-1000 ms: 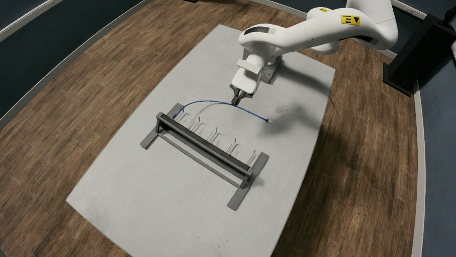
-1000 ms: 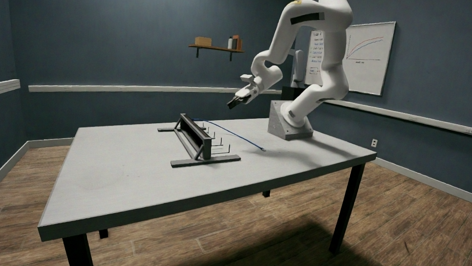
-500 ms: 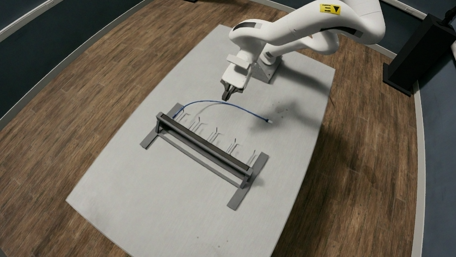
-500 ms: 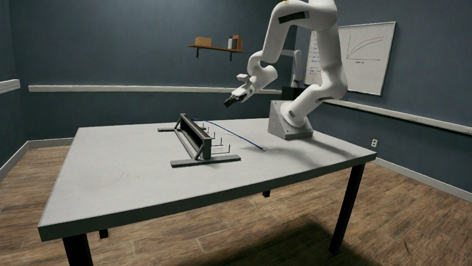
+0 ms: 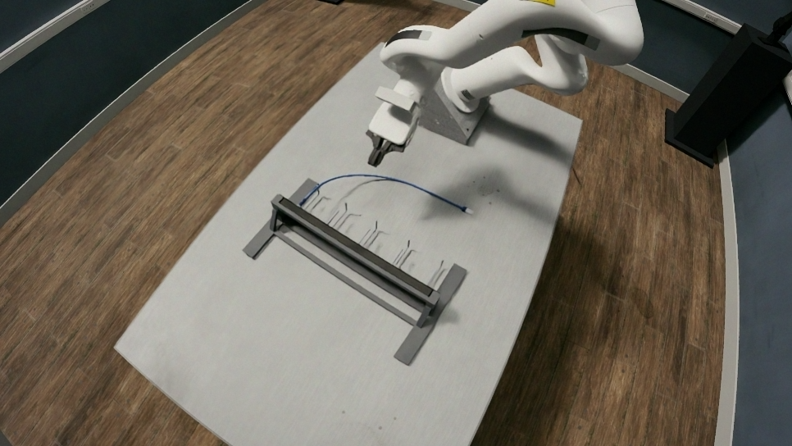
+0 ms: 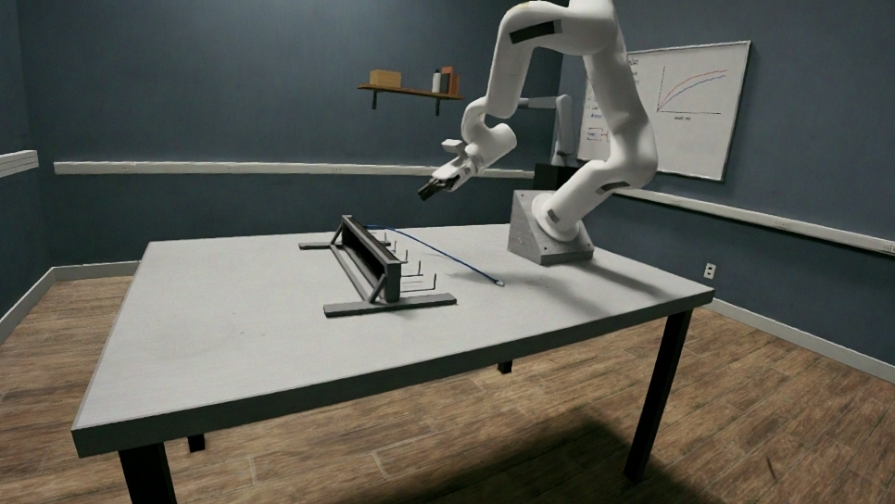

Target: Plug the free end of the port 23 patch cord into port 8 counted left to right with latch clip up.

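A dark free-standing rack (image 5: 354,250) (image 6: 369,248) stands upright on the grey table (image 5: 232,343) (image 6: 237,325), its port side facing the robot's base. A thin blue patch cord (image 5: 388,179) (image 6: 438,252) runs from the rack's far end in an arc over the table. Its free plug (image 5: 466,210) (image 6: 499,283) lies on the table surface between the rack and the robot's base. My gripper (image 5: 375,161) (image 6: 427,193) is shut and empty. It hangs in the air well above the cord's middle, apart from cord and rack.
The robot's grey base block (image 5: 451,121) (image 6: 545,241) stands at the table's far side. Thin wire brackets (image 5: 374,232) (image 6: 416,275) stick out of the rack on the cord's side. A black stand (image 5: 726,93) is on the floor beyond the table.
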`<state>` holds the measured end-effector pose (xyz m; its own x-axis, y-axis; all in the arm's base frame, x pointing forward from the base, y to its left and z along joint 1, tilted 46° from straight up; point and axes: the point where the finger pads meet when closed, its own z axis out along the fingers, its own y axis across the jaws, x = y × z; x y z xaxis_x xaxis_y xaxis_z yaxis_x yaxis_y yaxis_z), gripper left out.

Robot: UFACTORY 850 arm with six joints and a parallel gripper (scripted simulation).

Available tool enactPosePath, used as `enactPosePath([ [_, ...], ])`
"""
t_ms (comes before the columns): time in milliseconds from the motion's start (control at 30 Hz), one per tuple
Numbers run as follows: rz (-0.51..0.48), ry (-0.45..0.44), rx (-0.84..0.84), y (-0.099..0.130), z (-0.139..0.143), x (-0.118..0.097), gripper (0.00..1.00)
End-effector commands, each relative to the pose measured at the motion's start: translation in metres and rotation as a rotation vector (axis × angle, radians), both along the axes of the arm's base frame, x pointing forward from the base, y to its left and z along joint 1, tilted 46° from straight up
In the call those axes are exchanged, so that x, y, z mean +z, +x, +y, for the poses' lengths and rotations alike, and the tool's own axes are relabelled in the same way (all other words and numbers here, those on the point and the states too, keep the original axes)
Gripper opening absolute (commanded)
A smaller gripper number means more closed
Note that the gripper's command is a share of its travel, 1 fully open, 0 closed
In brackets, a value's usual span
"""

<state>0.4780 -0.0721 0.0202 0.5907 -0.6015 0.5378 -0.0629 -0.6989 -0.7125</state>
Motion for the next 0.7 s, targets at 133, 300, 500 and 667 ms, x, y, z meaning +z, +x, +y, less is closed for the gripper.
enactPosePath([
  [133, -0.002, -0.001, 0.0, 0.001, -0.002, -0.002, 0.0],
  [300, -0.002, -0.001, 0.0, 0.002, -0.002, -0.003, 0.0],
  [500, -0.002, -0.001, 0.0, 0.01, 0.002, -0.007, 0.0],
  [667, -0.002, -0.001, 0.0, 0.02, 0.007, -0.012, 0.0],
])
